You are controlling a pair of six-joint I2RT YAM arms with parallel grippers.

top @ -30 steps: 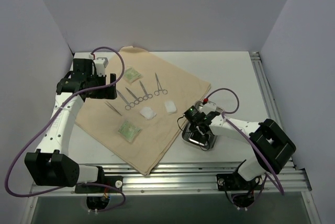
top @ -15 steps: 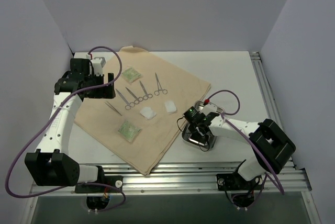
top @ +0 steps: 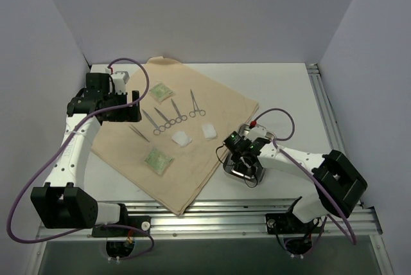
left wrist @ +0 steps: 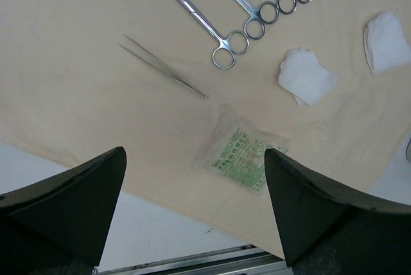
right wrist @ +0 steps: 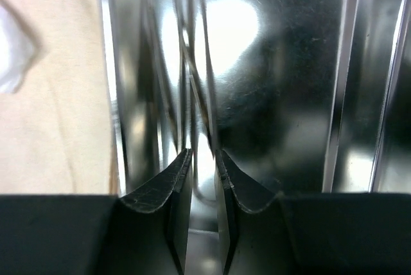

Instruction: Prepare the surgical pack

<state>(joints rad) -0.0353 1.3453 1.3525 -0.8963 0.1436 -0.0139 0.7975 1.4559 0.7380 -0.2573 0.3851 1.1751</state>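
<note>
Right wrist: right tool [right wrist: 204, 156] narrowly parted at steel tray [right wrist: 289, 95]; left tool [left wrist: 194, 156] wide.

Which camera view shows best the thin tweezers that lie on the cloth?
The left wrist view: there the tweezers lie large and sharp, both thin legs and the tip distinct. The top external view shows them only as a small thin line. The right wrist view does not show them.
</note>
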